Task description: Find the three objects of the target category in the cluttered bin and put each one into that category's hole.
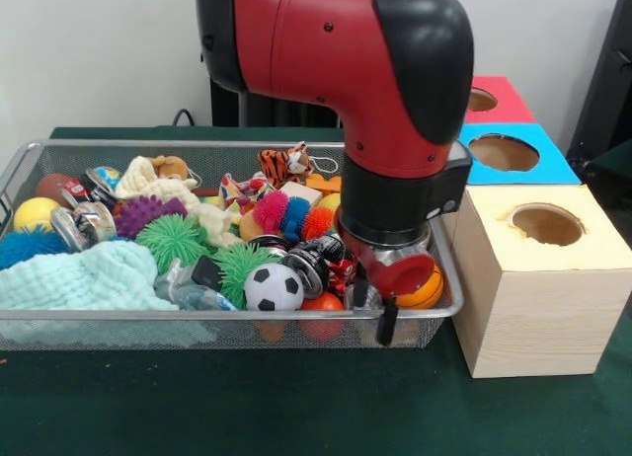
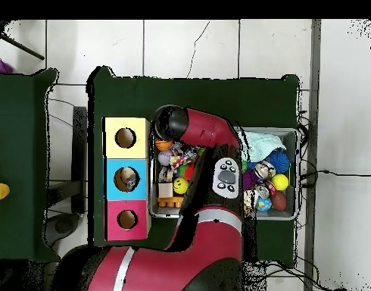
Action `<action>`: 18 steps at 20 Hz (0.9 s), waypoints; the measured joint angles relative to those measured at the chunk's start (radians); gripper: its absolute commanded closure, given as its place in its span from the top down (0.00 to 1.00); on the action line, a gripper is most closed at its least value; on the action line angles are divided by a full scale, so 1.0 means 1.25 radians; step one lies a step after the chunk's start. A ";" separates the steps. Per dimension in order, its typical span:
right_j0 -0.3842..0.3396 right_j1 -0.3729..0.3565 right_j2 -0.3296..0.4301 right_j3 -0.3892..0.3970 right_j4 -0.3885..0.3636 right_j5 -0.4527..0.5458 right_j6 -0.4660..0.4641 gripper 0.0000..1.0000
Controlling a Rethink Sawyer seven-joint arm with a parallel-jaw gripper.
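my gripper (image 1: 383,300): low at the bin's end nearest the boxes, down among the clutter; it is spread.

orange ball (image 1: 425,290): just beside the gripper, against the end wall of the wire bin (image 1: 197,319). it looks like a small basketball; my guess is light, firm, a bit grippy. round, so no long axis and no heading; best taken across its middle.

soccer ball (image 1: 274,287): at the front wall, near the gripper. likely light and smooth, may roll; round, no axis.

yellow ball (image 1: 34,214): far end of the bin, well apart.

which category is wanted i cannot tell.

wooden box (image 1: 538,278): beside the bin, round hole on top. blue box (image 1: 513,153) and red box (image 1: 499,99) in line behind it.
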 measured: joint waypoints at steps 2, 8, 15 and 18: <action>0.010 -0.013 0.000 0.014 0.009 0.000 0.000 1.00; 0.030 -0.059 0.000 0.056 0.023 0.001 0.000 1.00; 0.025 -0.106 -0.002 0.070 0.023 0.024 0.000 1.00; 0.004 -0.120 -0.002 0.070 0.021 0.029 0.000 1.00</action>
